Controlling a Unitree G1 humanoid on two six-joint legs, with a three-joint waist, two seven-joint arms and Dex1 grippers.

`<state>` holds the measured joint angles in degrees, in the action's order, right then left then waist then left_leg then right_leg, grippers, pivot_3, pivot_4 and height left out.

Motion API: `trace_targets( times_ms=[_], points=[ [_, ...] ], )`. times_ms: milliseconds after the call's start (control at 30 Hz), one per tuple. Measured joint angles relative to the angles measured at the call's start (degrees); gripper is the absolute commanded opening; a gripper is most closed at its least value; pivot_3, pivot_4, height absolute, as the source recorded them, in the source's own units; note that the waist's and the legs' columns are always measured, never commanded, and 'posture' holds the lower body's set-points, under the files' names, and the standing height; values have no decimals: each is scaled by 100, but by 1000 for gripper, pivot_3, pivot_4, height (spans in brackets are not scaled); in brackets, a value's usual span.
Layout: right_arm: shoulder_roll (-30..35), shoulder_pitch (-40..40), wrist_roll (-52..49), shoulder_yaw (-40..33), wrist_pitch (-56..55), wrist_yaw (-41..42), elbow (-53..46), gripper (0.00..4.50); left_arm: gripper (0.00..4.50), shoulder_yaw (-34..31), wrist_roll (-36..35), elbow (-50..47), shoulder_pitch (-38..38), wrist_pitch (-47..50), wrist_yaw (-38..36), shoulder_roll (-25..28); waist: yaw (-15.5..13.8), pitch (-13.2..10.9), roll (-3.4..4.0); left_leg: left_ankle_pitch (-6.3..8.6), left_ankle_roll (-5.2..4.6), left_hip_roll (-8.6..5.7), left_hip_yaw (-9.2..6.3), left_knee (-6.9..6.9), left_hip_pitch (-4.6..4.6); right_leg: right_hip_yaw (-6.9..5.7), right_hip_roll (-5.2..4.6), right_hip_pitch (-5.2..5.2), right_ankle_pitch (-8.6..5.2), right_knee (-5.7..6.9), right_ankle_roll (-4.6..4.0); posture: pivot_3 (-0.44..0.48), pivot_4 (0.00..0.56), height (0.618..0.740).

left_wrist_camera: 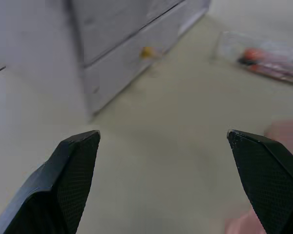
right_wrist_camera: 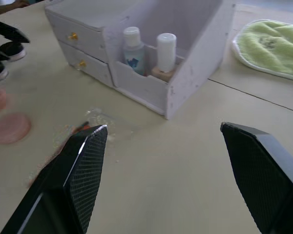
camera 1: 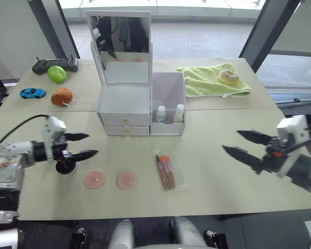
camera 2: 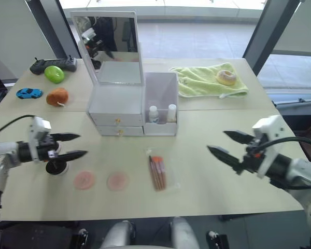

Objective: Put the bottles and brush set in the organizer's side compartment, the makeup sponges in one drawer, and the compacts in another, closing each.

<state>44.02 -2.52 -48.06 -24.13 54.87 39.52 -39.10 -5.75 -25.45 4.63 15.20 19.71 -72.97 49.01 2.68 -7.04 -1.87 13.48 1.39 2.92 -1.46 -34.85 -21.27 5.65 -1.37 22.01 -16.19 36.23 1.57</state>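
Two bottles (camera 1: 168,114) already in side compartment (camera 1: 168,96); both hands, left hand (camera 1: 83,146) and right hand (camera 1: 241,144), wide and empty, so bagged brush set (camera 1: 166,172) likely goes next.

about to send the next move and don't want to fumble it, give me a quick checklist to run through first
1. Bottles in the side compartment: ok, both bottles stand upright in the organizer.
2. Brush set put away: not ok, it lies on the table in front of the organizer.
3. Makeup sponges in a drawer: not ok, both lie on the table.
4. Drawers ready to load: not ok, both look shut.
5. Left gripper free: ok, fingers open, nothing held.
6. Right gripper free: ok, fingers open, nothing held.
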Motion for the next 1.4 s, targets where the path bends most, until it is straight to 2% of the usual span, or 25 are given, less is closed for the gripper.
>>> trace_targets(
  times_ms=[133, 233, 467, 633, 800, 1167, 1367, 1400],
  points=[
    [-371, -824, -168, 1063, 586, -566, 173, 3927, 4500, 539, -442, -1690, -210, 711, 158, -327, -9, 2, 22, 0, -1, -6, -1, -4, 12, 4, -1, -10, -11, 0, 26, 0, 150, 740],
    [-440, -1114, -280, 1452, 1241, -927, 587, 3961, 3861, 1076, -535, -2250, -295, 1076, 355, -620, -52, 4, 27, -1, -2, -9, -16, -26, 20, -3, 3, -6, -10, -2, 28, 0, 150, 740],
    [-644, -1746, -970, 1346, 2938, -1268, 1769, 3961, 1675, 1734, -261, -2140, 164, 1321, 709, -970, -50, 5, 29, -1, -3, -13, -22, -36, 15, 0, 7, -6, 5, -4, 10, 0, 150, 740],
    [-953, -2212, -1104, 1249, 3665, -1368, 2660, 3961, 24, 2352, 370, -1544, 586, 1223, 904, -1334, -36, 9, 35, -1, -5, -14, -24, -35, 15, 0, 10, -7, 6, -4, 9, 0, 150, 740],
    [-1229, -2468, -1036, 1352, 3719, -1605, 3304, 3961, 24, 2801, 970, -988, 629, 890, 1078, -1580, -19, 11, 40, 0, -7, -13, -28, -34, 14, 0, 12, -5, 6, -3, 9, 0, 150, 740],
    [-2306, -2828, -580, 1552, 3718, -2007, 3946, 3961, 24, 2968, 1565, -645, 846, 486, 1123, -1777, -16, 24, 54, 0, -7, -12, -29, -36, 15, -1, 14, -6, 7, 2, 13, 0, 150, 740],
    [-2471, -2913, -305, 1577, 3673, -1903, 4123, 3961, 24, 2971, 1690, -510, 927, 391, 1094, -1843, -6, 36, 62, 0, -8, -11, -30, -36, 16, -2, 15, -7, 4, 2, 17, 0, 150, 740],
    [-2464, -2928, -263, 1605, 3665, -1856, 4137, 3778, 4, 2971, 1707, -506, 928, 384, 1091, -1848, -6, 40, 63, 0, -8, -11, -30, -36, 17, -2, 15, -7, 3, 1, 20, 0, 150, 740]
  ],
)
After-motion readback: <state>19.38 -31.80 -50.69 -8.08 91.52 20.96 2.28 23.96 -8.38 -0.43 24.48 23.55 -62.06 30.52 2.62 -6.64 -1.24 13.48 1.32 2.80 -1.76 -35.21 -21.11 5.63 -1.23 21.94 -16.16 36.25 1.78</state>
